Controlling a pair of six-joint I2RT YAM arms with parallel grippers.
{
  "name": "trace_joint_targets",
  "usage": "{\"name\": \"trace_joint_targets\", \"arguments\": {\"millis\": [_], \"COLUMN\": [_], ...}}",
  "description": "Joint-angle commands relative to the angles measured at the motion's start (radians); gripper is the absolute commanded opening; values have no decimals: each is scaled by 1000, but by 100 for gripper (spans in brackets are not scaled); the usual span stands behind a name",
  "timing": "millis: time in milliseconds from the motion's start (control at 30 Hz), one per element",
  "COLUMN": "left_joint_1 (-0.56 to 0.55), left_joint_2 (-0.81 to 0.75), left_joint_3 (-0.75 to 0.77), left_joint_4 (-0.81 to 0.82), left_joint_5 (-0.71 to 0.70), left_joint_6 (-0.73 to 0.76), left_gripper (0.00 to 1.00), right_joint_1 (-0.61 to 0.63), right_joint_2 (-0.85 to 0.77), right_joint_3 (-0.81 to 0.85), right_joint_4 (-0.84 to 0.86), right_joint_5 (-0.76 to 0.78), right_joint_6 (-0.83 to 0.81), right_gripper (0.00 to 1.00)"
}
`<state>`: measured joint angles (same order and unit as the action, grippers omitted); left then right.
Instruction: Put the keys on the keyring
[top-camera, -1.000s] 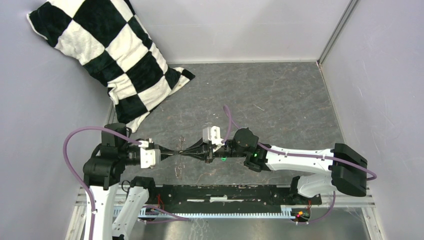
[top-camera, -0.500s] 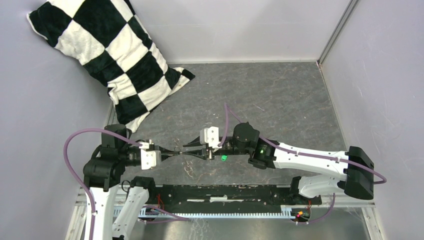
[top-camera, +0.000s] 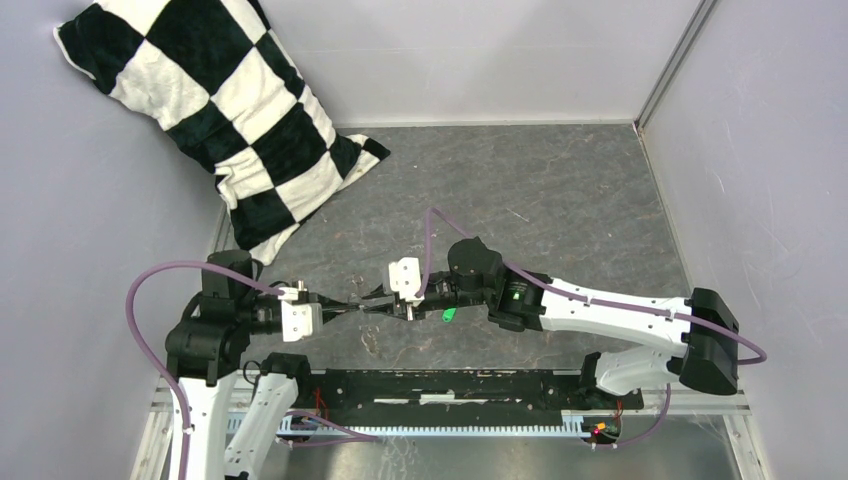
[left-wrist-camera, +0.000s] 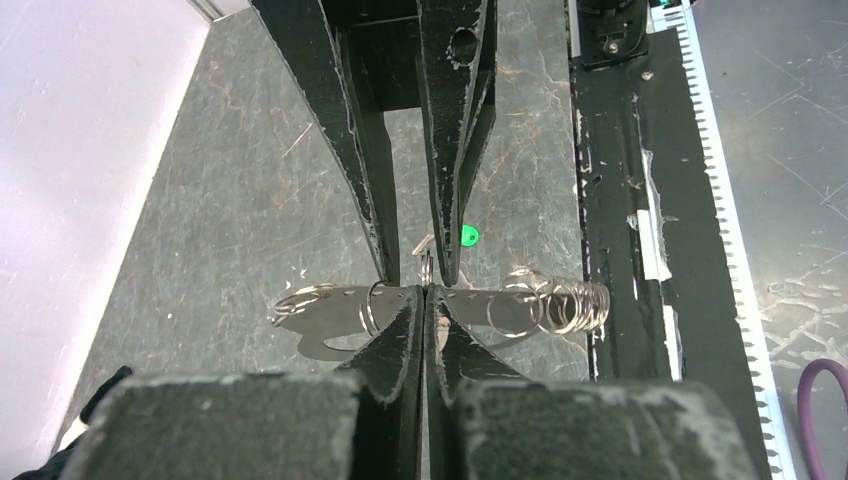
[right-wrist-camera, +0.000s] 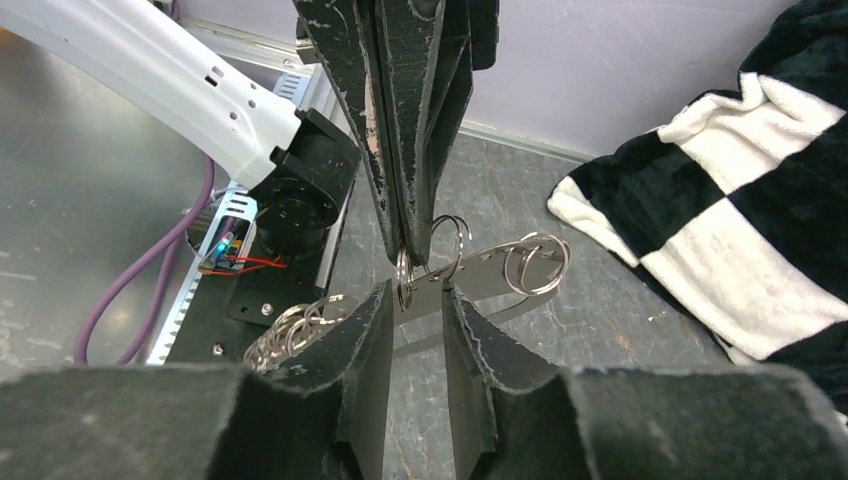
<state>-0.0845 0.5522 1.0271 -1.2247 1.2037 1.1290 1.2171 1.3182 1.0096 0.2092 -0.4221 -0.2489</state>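
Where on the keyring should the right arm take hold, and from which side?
Probably the small ring standing up at the left gripper's shut fingertips, coming from opposite them, fingers either side of the ring; rings crowd both ends.

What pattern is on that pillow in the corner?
Black and white checks on the pillow, clearest in the top external view.

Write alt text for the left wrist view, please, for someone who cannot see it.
The left gripper, shut, pinches the silvery keyring, which has small rings strung along it. The right gripper meets it head-on, jaws apart, near a green key tag.
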Motion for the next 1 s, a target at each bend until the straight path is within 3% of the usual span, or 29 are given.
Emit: {"name": "trace_joint_targets", "arguments": {"millis": [0, 100, 233, 300, 467, 567, 967], "left_joint_1": [2, 1, 2, 2, 2, 2, 2], "left_joint_2": [-9, -9, -18, -21, -17, -9, 9], "left_joint_3": [3, 1, -6, -9, -6, 0, 3], "left_joint_4": [19, 20, 20, 20, 19, 8, -19], "left_joint_5": [15, 15, 8, 8, 7, 1, 1], "left_joint_6": [-8, -7, 2, 3, -40, -54, 11], "left_gripper": [2, 2, 2, 2, 30, 34, 2], "right_joint_1": [-1, -1, -1, -1, -3, -2, -4], "right_joint_2": [5, 4, 3, 2, -19, -28, -22], "right_joint_3": [58, 57, 58, 56, 12, -4, -3], "right_joint_4": [-18, 1, 9, 14, 79, 105, 108], "right_joint_5": [-17, -18, -30, -35, -17, -15, -33], "right_joint_6": [-26, -17, -9, -4, 21, 32, 42], "right_gripper": [27, 12, 1, 1, 1, 1, 1]}}
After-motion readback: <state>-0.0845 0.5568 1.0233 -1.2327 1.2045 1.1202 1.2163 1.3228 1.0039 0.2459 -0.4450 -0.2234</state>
